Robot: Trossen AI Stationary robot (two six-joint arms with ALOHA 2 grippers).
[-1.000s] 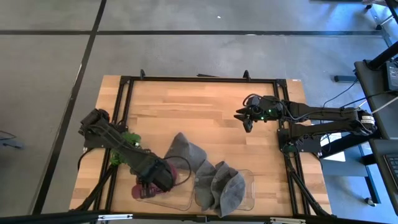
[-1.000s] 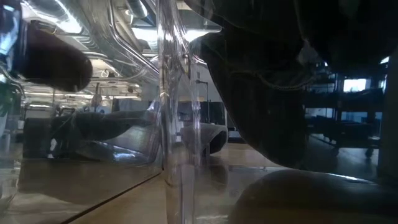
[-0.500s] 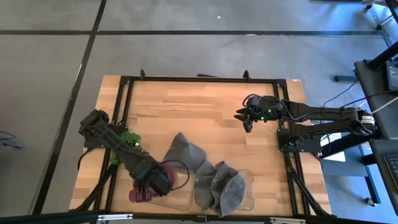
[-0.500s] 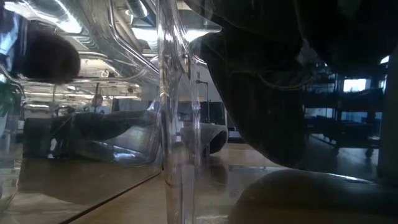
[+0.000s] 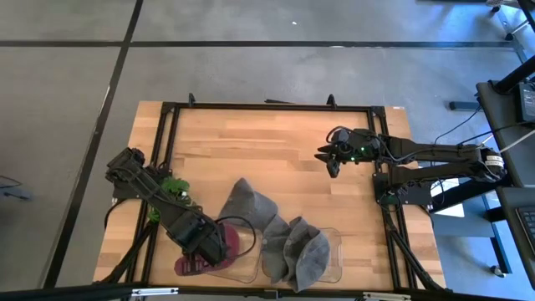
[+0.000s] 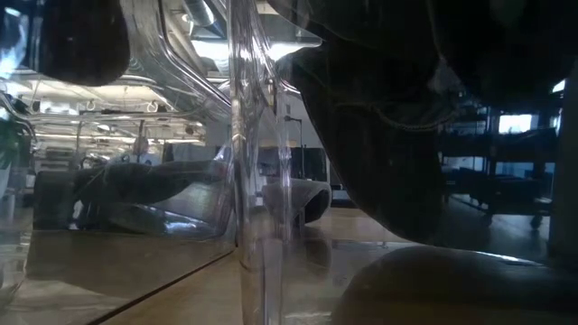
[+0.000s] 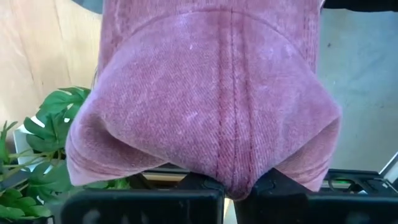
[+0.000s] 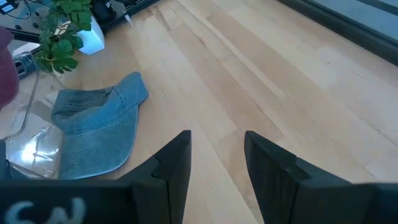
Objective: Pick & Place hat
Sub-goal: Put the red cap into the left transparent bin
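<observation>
The left gripper (image 7: 239, 185) is clamped on the fabric of a maroon cap (image 5: 199, 261), pinching it at a seam so the crown bulges over the fingers in the left wrist view. Seen from above, the cap hangs over the near-left part of the wooden table (image 5: 251, 150), at the left wall of a clear plastic bin (image 5: 242, 269) that sits at the table's near edge. The cap looks to straddle that wall rather than lie fully inside, though the arm hides part of it.

The main risk, as I judge it, is a release here: the cap could catch on the bin's rim and slide out onto the table or off the near edge, which is close. The grip is on a small fold of soft cloth, so a quick swing could also let it slip early.

A second clear bin (image 5: 330, 259) beside the first already holds a grey cap (image 5: 297, 255), and a blue denim cap (image 5: 247, 203) lies on the table just behind the bins, touching or overlapping their far rims. A low pass by the left arm could drag that cap or push a light bin out of place. A small potted plant (image 5: 171, 188) stands near the left edge beside the arm and could be knocked.

The right gripper (image 8: 216, 163) waits with fingers apart over the table's right side, holding nothing.
</observation>
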